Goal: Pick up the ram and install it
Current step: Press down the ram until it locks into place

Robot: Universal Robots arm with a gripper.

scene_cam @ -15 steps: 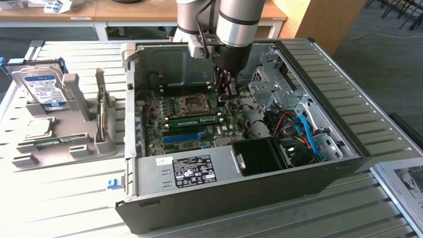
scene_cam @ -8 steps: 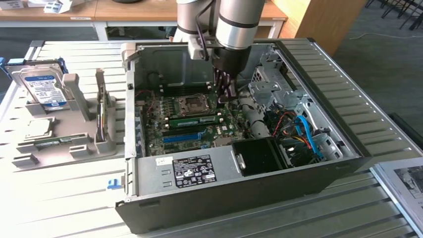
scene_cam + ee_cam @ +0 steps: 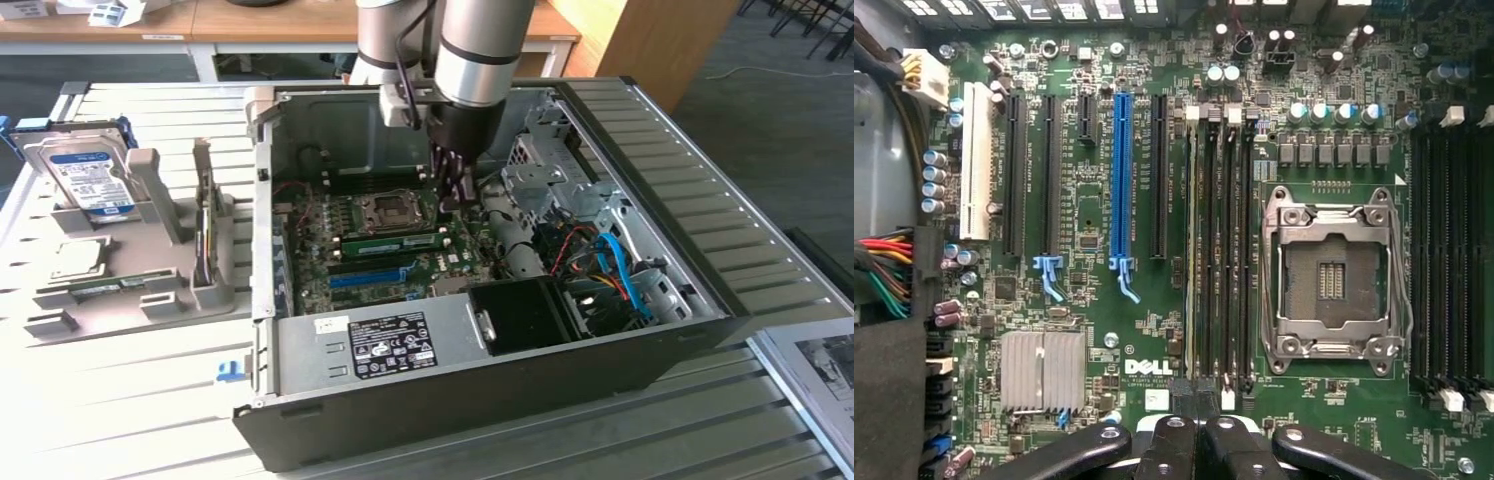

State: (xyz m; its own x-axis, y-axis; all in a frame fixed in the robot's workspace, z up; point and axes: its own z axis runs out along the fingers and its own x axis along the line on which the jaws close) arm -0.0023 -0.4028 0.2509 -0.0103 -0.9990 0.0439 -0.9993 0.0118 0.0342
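The ram (image 3: 394,243) is a long green stick lying along a memory slot on the motherboard, just in front of the empty processor socket (image 3: 391,208). In the wrist view I see the ram (image 3: 1191,250) edge-on as a thin pale strip in the outermost of several dark slots. My gripper (image 3: 454,200) reaches down into the open computer case, its tips just above the stick's end on the exterior view's right. The gripper (image 3: 1199,435) is shut with nothing visible between its fingers. Whether it touches the stick I cannot tell.
The case walls (image 3: 694,260) and the drive cage (image 3: 547,165) hem in the arm. Cables (image 3: 607,265) sit on the exterior view's right, and a grey power supply with a black label at the front of the case, left of centre. A grey holder (image 3: 160,290) outside the case carries a hard drive (image 3: 87,175) and a square chip (image 3: 78,258).
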